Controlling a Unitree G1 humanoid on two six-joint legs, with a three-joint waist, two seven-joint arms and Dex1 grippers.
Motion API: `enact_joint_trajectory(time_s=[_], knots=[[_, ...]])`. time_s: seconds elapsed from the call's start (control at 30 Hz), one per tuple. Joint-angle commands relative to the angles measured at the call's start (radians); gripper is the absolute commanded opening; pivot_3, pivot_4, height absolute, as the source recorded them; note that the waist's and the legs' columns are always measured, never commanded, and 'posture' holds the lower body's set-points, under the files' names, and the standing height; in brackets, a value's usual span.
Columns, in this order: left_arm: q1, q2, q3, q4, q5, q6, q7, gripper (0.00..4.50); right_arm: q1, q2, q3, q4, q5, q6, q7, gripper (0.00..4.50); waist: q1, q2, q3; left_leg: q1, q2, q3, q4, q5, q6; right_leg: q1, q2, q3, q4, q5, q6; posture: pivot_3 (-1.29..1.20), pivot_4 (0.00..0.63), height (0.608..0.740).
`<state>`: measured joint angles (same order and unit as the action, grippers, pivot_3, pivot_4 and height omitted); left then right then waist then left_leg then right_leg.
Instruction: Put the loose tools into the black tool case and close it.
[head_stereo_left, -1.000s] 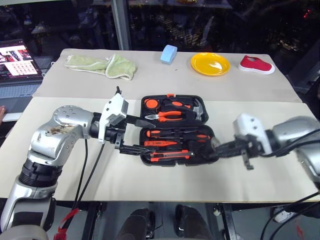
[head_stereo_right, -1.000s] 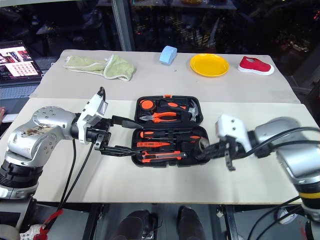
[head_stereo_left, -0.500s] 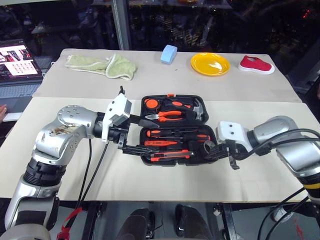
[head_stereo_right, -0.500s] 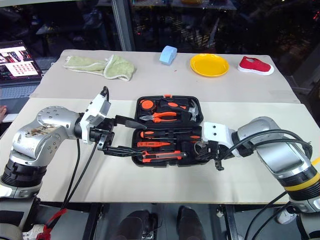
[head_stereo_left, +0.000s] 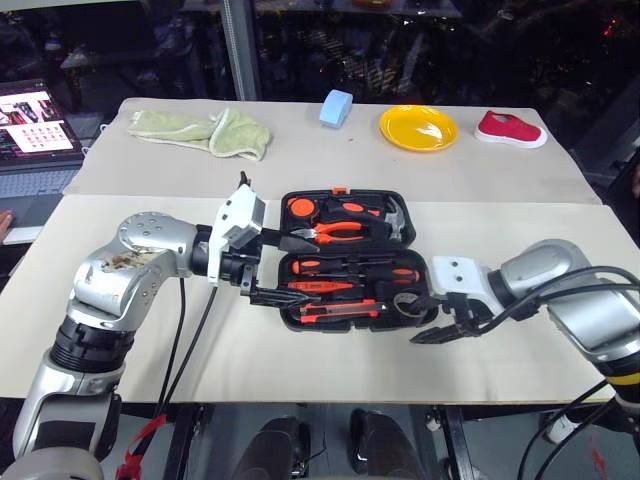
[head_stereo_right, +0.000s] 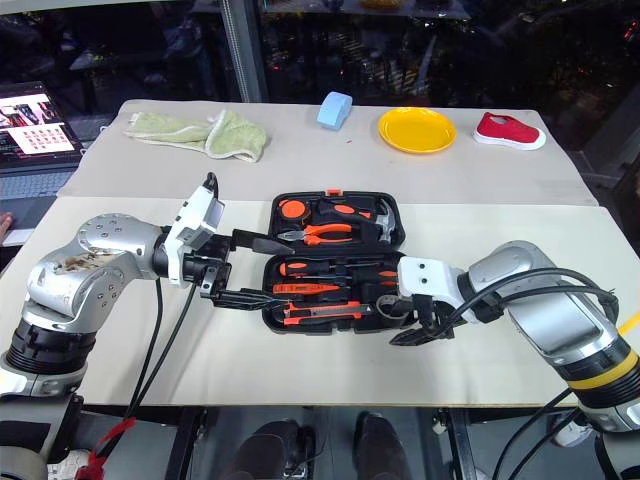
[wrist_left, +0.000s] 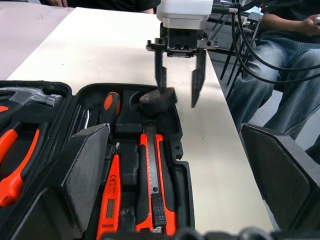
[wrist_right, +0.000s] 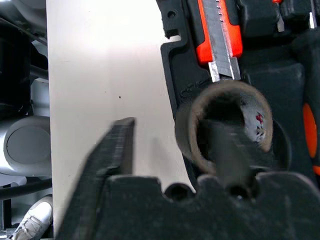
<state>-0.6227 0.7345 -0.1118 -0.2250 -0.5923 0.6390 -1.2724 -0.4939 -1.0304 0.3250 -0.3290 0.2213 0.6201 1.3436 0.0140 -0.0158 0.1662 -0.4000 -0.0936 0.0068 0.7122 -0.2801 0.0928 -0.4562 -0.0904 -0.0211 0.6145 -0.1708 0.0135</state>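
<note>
Seating the grey tape roll (wrist_right: 223, 125) squarely in the black tool case (head_stereo_left: 352, 300) recess at its right end called for care, since the right claw (wrist_left: 178, 80) stood parted with one finger inside the roll, the left claw (head_stereo_left: 268, 268) wide by the case's left edge.

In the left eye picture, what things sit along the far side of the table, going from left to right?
green cloth → blue block → yellow plate → red shoe

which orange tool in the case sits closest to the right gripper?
The utility knife, lying in the case's front recess; its blade end points at the right gripper.
</note>
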Motion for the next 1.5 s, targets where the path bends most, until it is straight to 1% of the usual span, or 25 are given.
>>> enact_joint_trajectory(time_s=[0.03,0.07,0.27,0.33,0.37,0.47,0.57,0.67,0.7,0.73,0.83,0.93,1.17,1.23,1.3,1.33,1.4,1.5], knots=[[-0.018,0.006,0.021,-0.029,-0.017,-0.004,-0.005,4.50,0.021,-0.023,-0.057,-0.034,0.014,0.005,-0.013,4.36,0.000,0.000,0.000,0.000,0.000,0.000,0.000,0.000,0.000,0.000,0.000,0.000,0.000,0.000,0.000,0.00,0.150,0.732],[-0.019,0.005,0.020,-0.028,-0.016,-0.006,-0.006,4.50,0.027,-0.024,-0.061,-0.033,0.013,0.001,-0.017,4.44,0.000,0.000,0.000,0.000,0.000,0.000,0.000,0.000,0.000,0.000,0.000,0.000,0.000,0.000,0.000,0.00,0.150,0.732],[-0.030,-0.003,0.009,-0.016,-0.006,-0.016,-0.012,4.50,0.033,0.000,-0.092,-0.020,0.025,0.032,-0.058,4.44,-0.001,0.000,0.000,0.000,0.000,0.000,0.000,0.000,0.000,0.000,0.000,0.000,0.000,0.000,0.000,0.00,0.150,0.732],[-0.030,-0.003,0.007,-0.014,-0.003,-0.021,-0.015,4.50,0.041,0.007,-0.101,-0.014,0.033,0.041,-0.072,3.90,-0.001,0.000,0.000,0.000,0.000,0.000,0.000,0.000,0.000,0.000,0.000,0.000,0.000,0.000,0.000,0.00,0.150,0.732],[-0.030,-0.003,0.006,-0.013,-0.001,-0.023,-0.015,4.50,0.044,0.012,-0.104,-0.009,0.035,0.044,-0.081,3.72,-0.001,0.000,0.000,0.000,0.000,0.000,0.000,0.000,0.000,0.000,0.000,0.000,0.000,0.000,0.000,0.00,0.150,0.732],[-0.028,-0.002,0.005,-0.014,0.001,-0.026,-0.016,4.50,0.059,0.015,-0.105,0.010,0.029,0.028,-0.096,2.61,-0.001,0.000,0.000,0.000,0.000,0.000,0.000,0.000,0.000,0.000,0.000,0.000,0.000,0.000,0.000,0.00,0.150,0.732],[-0.026,-0.002,0.006,-0.016,0.001,-0.027,-0.015,4.50,0.071,0.014,-0.106,0.024,0.024,0.010,-0.100,1.65,0.001,0.000,0.000,0.000,0.000,0.000,0.000,0.000,0.000,0.000,0.000,0.000,0.000,0.000,0.000,0.00,0.150,0.732],[-0.025,-0.003,0.007,-0.016,0.003,-0.028,-0.013,4.50,0.083,0.007,-0.113,0.032,0.028,-0.002,-0.097,0.57,0.001,0.000,0.000,0.000,0.000,0.000,0.000,0.000,0.000,0.000,0.000,0.000,0.000,0.000,0.000,0.00,0.150,0.732],[-0.025,-0.003,0.007,-0.016,0.004,-0.028,-0.012,4.50,0.085,0.004,-0.116,0.035,0.028,-0.008,-0.096,0.25,0.002,0.000,0.000,0.000,0.000,0.000,0.000,0.000,0.000,0.000,0.000,0.000,0.000,0.000,0.000,0.00,0.150,0.732],[-0.024,-0.003,0.008,-0.017,0.004,-0.029,-0.011,4.50,0.084,-0.006,-0.121,0.035,0.025,-0.024,-0.089,0.06,0.005,0.000,0.000,0.000,0.000,0.000,0.000,0.000,0.000,0.000,0.000,0.000,0.000,0.000,0.000,0.00,0.150,0.732],[-0.023,-0.001,0.008,-0.017,0.005,-0.029,-0.011,4.50,0.074,-0.034,-0.142,0.026,0.036,-0.036,-0.062,0.02,0.015,0.000,0.000,0.000,0.000,-0.001,0.001,0.000,0.000,0.000,0.000,-0.001,0.000,0.000,0.000,0.00,0.150,0.732],[-0.024,-0.001,0.007,-0.012,0.008,-0.032,-0.012,4.50,0.085,-0.060,-0.125,0.026,0.015,-0.085,-0.043,0.02,0.024,0.000,0.000,0.000,-0.001,-0.001,0.001,0.000,0.000,0.001,-0.001,-0.001,-0.001,0.000,0.001,0.00,0.150,0.732],[-0.029,-0.002,0.006,-0.009,0.012,-0.035,-0.009,4.50,0.093,-0.013,-0.097,0.061,-0.024,-0.096,-0.098,0.02,0.025,0.000,0.000,0.000,-0.001,-0.001,0.001,0.000,0.000,0.001,-0.001,-0.002,-0.001,0.000,0.001,0.00,0.150,0.732],[-0.028,0.000,0.006,-0.009,0.014,-0.035,-0.009,4.50,0.096,-0.010,-0.098,0.061,-0.026,-0.087,-0.102,0.93,0.023,0.000,0.000,0.000,-0.001,-0.001,0.001,0.000,0.000,0.002,0.000,-0.002,-0.001,0.000,0.001,0.00,0.150,0.732],[-0.028,0.001,0.007,-0.008,0.016,-0.036,-0.010,4.50,0.102,-0.013,-0.097,0.057,-0.022,-0.088,-0.096,1.51,0.023,0.000,0.000,0.000,-0.001,-0.001,0.001,0.000,0.000,0.002,0.000,-0.001,-0.001,0.000,0.001,0.00,0.150,0.732],[-0.028,0.001,0.007,-0.008,0.017,-0.036,-0.010,4.50,0.102,-0.014,-0.098,0.053,-0.021,-0.088,-0.095,1.92,0.023,0.000,0.000,0.000,-0.001,-0.001,0.001,0.000,-0.001,0.002,0.000,-0.001,-0.001,0.000,0.001,0.00,0.150,0.732],[-0.028,0.001,0.008,-0.007,0.018,-0.036,-0.010,4.50,0.097,-0.013,-0.106,0.049,-0.015,-0.084,-0.093,2.57,0.022,0.000,0.000,0.000,-0.001,-0.001,0.001,0.000,-0.001,0.002,0.000,-0.001,-0.001,0.000,0.001,0.00,0.150,0.732],[-0.029,-0.001,0.007,-0.004,0.019,-0.037,-0.011,4.50,0.090,-0.022,-0.123,0.040,0.003,-0.072,-0.083,2.57,0.021,0.000,0.000,0.000,-0.001,-0.001,0.001,0.000,0.000,0.001,0.000,-0.001,-0.001,0.000,0.000,0.00,0.150,0.732]])
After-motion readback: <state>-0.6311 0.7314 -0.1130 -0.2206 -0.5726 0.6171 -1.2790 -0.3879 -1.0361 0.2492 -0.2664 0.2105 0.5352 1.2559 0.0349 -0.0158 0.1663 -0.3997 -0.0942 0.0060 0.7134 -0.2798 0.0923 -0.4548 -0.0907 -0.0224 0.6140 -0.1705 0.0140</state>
